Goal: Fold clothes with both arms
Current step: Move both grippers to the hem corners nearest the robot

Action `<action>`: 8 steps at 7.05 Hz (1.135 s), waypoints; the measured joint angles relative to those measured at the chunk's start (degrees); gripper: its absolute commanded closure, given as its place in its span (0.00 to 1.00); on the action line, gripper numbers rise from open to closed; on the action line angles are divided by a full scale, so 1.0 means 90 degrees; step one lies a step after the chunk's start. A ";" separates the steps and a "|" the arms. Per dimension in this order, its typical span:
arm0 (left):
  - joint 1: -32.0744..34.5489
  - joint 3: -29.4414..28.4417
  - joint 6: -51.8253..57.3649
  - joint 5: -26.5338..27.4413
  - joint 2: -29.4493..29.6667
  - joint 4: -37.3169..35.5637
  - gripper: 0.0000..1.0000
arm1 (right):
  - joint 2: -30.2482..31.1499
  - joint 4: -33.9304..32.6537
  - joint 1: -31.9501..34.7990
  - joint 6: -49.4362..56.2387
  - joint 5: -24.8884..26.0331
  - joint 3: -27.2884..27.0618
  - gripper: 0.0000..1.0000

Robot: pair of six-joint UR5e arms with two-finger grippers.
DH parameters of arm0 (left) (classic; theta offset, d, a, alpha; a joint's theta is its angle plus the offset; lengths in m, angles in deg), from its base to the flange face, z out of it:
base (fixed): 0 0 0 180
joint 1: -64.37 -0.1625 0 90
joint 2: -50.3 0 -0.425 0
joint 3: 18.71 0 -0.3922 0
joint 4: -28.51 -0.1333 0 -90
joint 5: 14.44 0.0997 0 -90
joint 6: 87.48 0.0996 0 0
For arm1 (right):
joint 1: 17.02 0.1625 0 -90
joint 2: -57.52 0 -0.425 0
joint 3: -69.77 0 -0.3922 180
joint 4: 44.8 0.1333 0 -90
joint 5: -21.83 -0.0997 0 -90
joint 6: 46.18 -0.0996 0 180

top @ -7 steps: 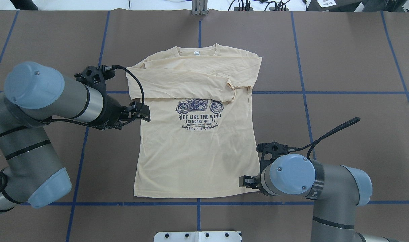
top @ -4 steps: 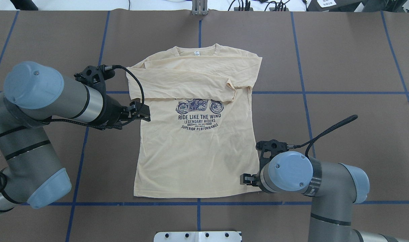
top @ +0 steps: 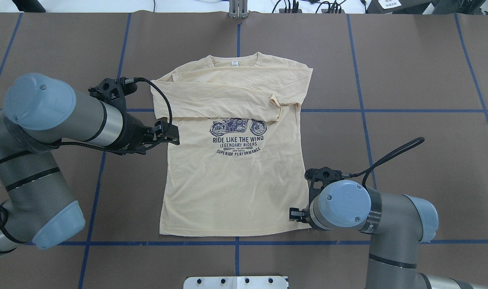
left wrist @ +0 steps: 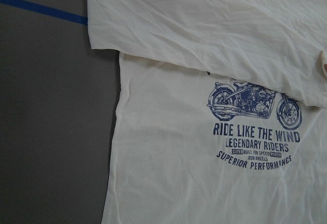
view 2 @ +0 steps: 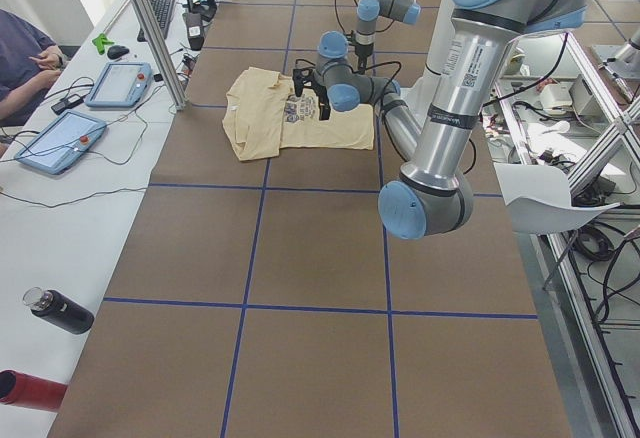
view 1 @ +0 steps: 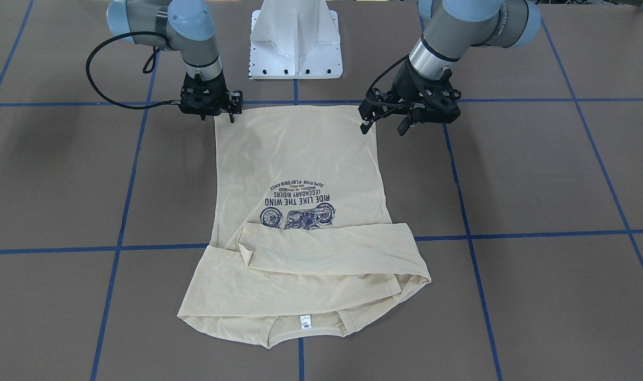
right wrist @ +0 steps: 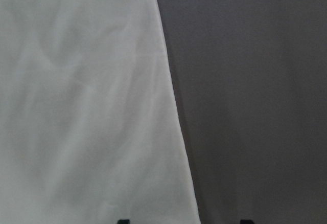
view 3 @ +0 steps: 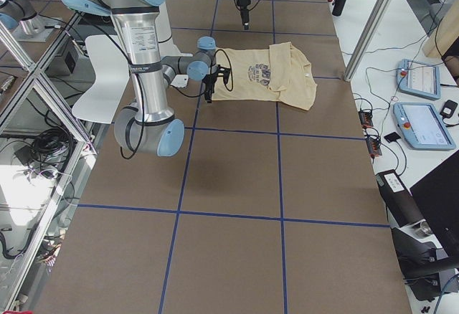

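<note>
The shirt (top: pixel 228 192) lies flat and face up in the middle of the table (top: pixel 408 80). Its long axis runs straight away from the robot, with the hem on the near side and the collar on the far side. The white neck label (top: pixel 234 63) shows inside the collar. The navy motorcycle print (top: pixel 238 136) reads upright from the robot's side, with "RIDE LIKE THE WIND" under the bike. Both sleeves are folded in across the chest and overlap. The lower edge of the fold hides the top of the motorcycle. The hem lies just inside a blue tape line (top: pixel 107 243) that crosses the table.

The left gripper (top: pixel 175 136) is at the shirt's left side edge, level with the print. In the front-facing view its fingers (view 1: pixel 363 126) are spread wide and point down, with nothing between them. The left wrist camera looks down on the print and the folded sleeve from well above the cloth, so this gripper hangs clear of the shirt.

The right gripper (top: pixel 293 215) is low at the right corner of the hem. In its wrist view the tips of its fingers (right wrist: pixel 122 221) stand apart at the bottom of the picture. The shirt's side edge runs between them, cloth on one side and bare table on the other. Whether they touch the cloth cannot be told.
</note>
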 measured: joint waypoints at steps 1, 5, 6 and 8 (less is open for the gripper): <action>0.0000 0.0005 0.0000 0.0000 -0.0003 0.0000 0.00 | -0.0001 0.0000 0.0000 -0.0001 -0.0024 0.0002 0.55; 0.0000 0.0046 0.0000 0.0000 -0.0013 0.0000 0.00 | -0.0002 0.0000 0.0008 -0.0003 -0.0099 -0.0007 1.00; 0.0000 0.0049 0.0000 0.0000 -0.0014 0.0000 0.00 | -0.0002 0.0000 0.0010 -0.0007 -0.0106 -0.0015 1.00; 0.0000 0.0050 0.0000 0.0000 -0.0017 -0.0002 0.00 | -0.0019 0.0007 0.0014 -0.0010 -0.0111 -0.0065 1.00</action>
